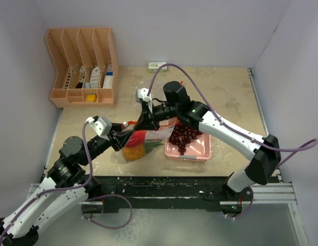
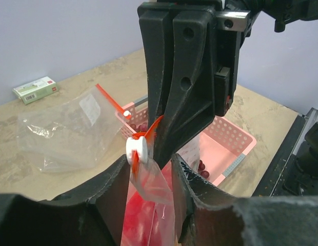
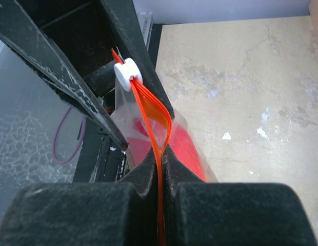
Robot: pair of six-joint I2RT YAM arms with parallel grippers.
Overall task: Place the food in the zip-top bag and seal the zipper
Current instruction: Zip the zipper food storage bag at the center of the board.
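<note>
Zipper [image 3: 158, 119] clamped in right pincer [image 3: 161, 154]; left pincer [image 2: 148, 165] half-open astride bag [image 2: 147, 182]

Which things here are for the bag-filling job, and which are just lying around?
For the job: zip-top bag, white slider, red food inside, grapes.
Lying about: pink tray, orange organizer, green box, spare bag.

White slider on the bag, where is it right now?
In the left wrist view the white slider sits on the bag's top edge, inside the open left claw, right beside the tip of the right claw.
</note>
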